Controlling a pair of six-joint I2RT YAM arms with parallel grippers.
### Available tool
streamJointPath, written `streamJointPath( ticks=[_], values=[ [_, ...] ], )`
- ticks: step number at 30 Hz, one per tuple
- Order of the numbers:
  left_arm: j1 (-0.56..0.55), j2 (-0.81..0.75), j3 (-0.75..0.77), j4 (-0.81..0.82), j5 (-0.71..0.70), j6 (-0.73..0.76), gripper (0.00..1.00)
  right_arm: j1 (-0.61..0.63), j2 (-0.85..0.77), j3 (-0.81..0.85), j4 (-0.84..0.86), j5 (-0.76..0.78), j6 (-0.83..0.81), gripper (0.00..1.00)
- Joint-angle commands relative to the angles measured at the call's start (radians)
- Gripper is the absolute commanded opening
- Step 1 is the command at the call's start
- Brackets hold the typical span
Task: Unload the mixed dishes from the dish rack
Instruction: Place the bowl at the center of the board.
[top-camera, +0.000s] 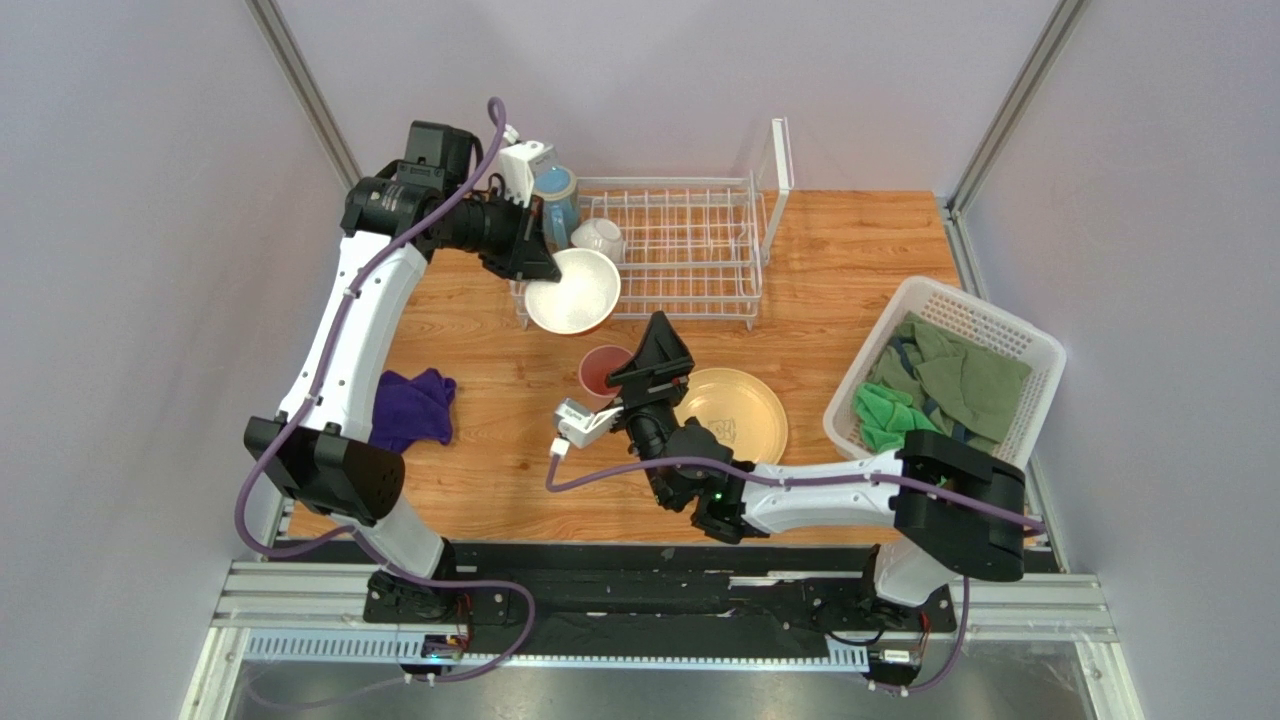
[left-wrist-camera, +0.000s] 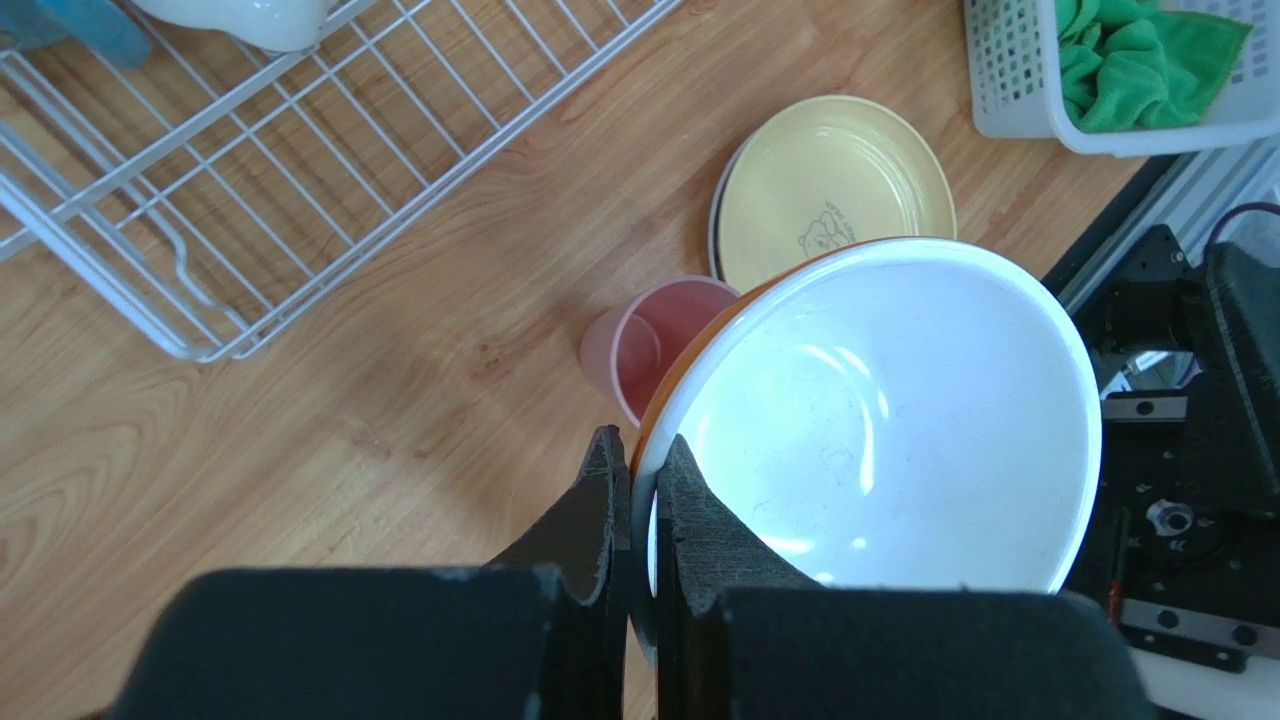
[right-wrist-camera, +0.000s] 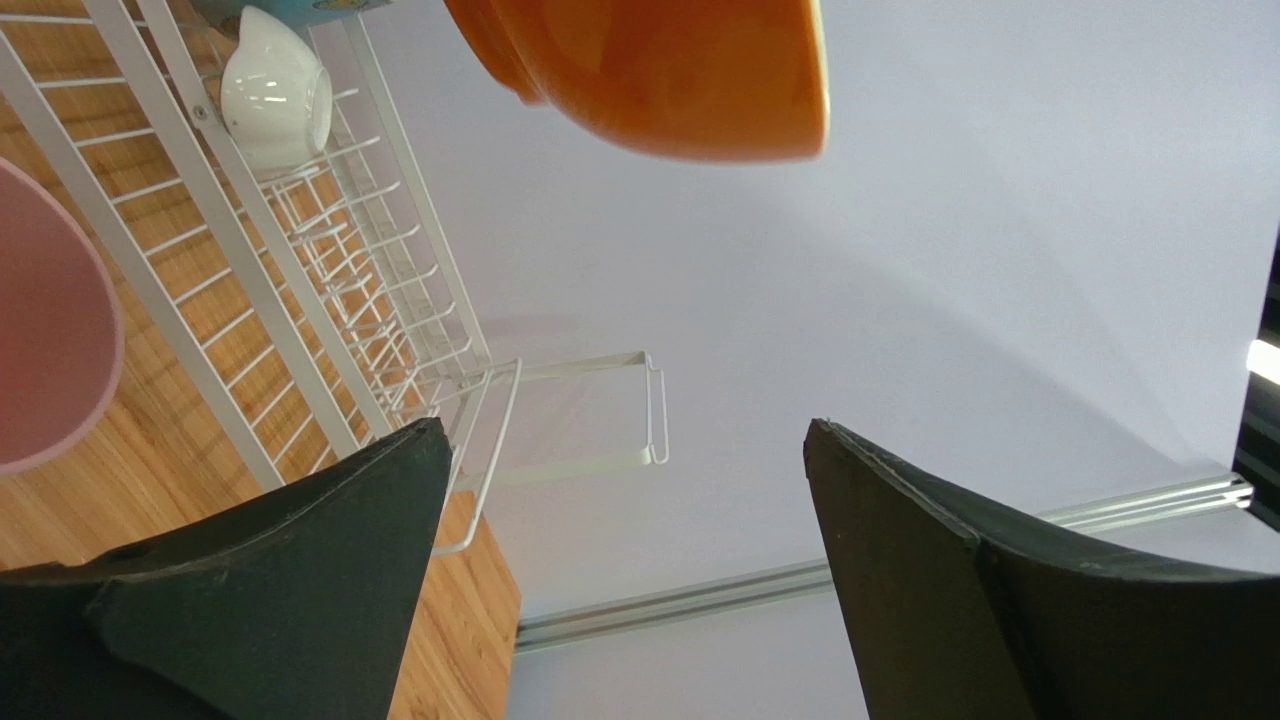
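Observation:
My left gripper (left-wrist-camera: 643, 477) is shut on the rim of the orange bowl (left-wrist-camera: 887, 420), white inside, and holds it in the air just in front of the dish rack (top-camera: 676, 248). From above, the bowl (top-camera: 573, 290) hangs at the rack's near left corner. A blue mug (top-camera: 556, 203) and a small white bowl (top-camera: 600, 237) stand in the rack's left end. On the table lie a pink tumbler (top-camera: 604, 368) and a cream-yellow plate (top-camera: 732, 416). Between them my right gripper (top-camera: 661, 342) points sideways, open and holding nothing (right-wrist-camera: 624, 435); the orange bowl (right-wrist-camera: 661, 68) is above it.
A white lattice basket (top-camera: 999, 333) with green cloths (top-camera: 947, 383) stands at the right edge of the table. A purple cloth (top-camera: 410, 405) lies at the left, beside the left arm. The rack's tall upright panel (top-camera: 778, 180) rises at its right end.

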Motion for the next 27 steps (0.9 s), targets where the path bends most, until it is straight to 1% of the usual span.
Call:
streamJointPath(
  ticks=[1, 3, 4, 5, 7, 8, 9, 12, 17, 21, 23, 25, 27],
  values=[
    [0.038, -0.054, 0.004, 0.001, 0.017, 0.018, 0.00, -0.033, -0.082, 0.018, -0.110, 0.019, 0.139, 0.96],
    [0.053, -0.073, -0.027, 0.010, 0.001, 0.033, 0.00, -0.057, -0.116, 0.033, -0.191, 0.016, 0.208, 0.96],
    [0.058, -0.080, -0.067, 0.017, -0.006, 0.039, 0.00, -0.065, -0.130, 0.038, -0.223, 0.010, 0.234, 0.96],
    [0.068, -0.097, -0.088, 0.032, -0.016, 0.051, 0.00, -0.082, -0.144, 0.047, -0.293, 0.004, 0.267, 0.96],
    [0.084, -0.111, -0.150, 0.049, -0.026, 0.062, 0.00, -0.103, -0.184, 0.074, -0.367, -0.011, 0.364, 0.96],
    [0.099, -0.117, -0.167, 0.055, -0.029, 0.073, 0.00, -0.123, -0.196, 0.085, -0.442, -0.018, 0.393, 0.96],
    [0.107, -0.119, -0.182, 0.058, -0.034, 0.079, 0.00, -0.133, -0.208, 0.096, -0.475, -0.025, 0.450, 0.96],
    [0.137, -0.133, -0.254, 0.087, -0.052, 0.097, 0.00, -0.173, -0.250, 0.137, -0.586, -0.050, 0.524, 0.96],
    [0.154, -0.157, -0.394, 0.161, -0.089, 0.123, 0.00, -0.241, -0.296, 0.206, -0.781, -0.107, 0.694, 0.96],
    [0.159, -0.160, -0.490, 0.224, -0.121, 0.130, 0.00, -0.300, -0.305, 0.278, -0.901, -0.162, 0.812, 0.96],
    [0.165, -0.151, -0.538, 0.263, -0.129, 0.136, 0.00, -0.327, -0.302, 0.295, -0.946, -0.189, 0.855, 0.96],
    [0.168, -0.143, -0.582, 0.303, -0.137, 0.140, 0.00, -0.340, -0.296, 0.315, -0.955, -0.206, 0.874, 0.96],
    [0.174, -0.130, -0.621, 0.329, -0.149, 0.145, 0.00, -0.363, -0.290, 0.332, -1.012, -0.223, 0.912, 0.96]
  ],
)
